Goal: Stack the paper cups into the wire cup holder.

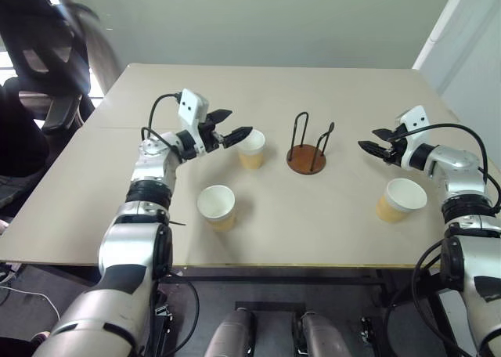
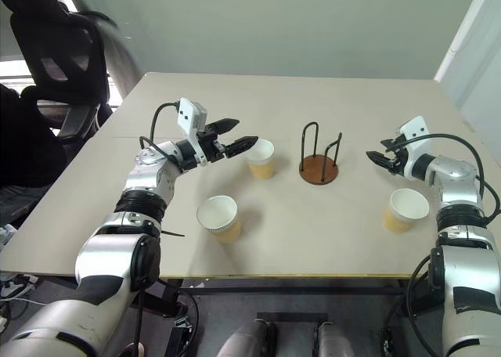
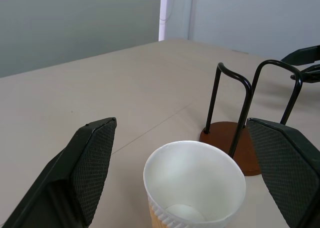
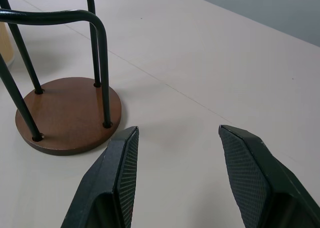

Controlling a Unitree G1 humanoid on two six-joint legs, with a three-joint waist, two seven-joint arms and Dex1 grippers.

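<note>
Left claw (image 1: 232, 133) wide open above and short of the centre-frame cup (image 1: 251, 148), holder (image 1: 307, 156) just right of it, right claw (image 1: 377, 149) parted, empty: closing now would meet only air.

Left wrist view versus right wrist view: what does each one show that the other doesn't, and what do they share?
Left wrist only: a paper cup standing upright below and beyond the open left gripper fingers, its white inside in sight, and the right gripper's tips beyond the holder. Right wrist only: the open right gripper over bare table. Both: the wire cup holder, with no cup in it.
</note>
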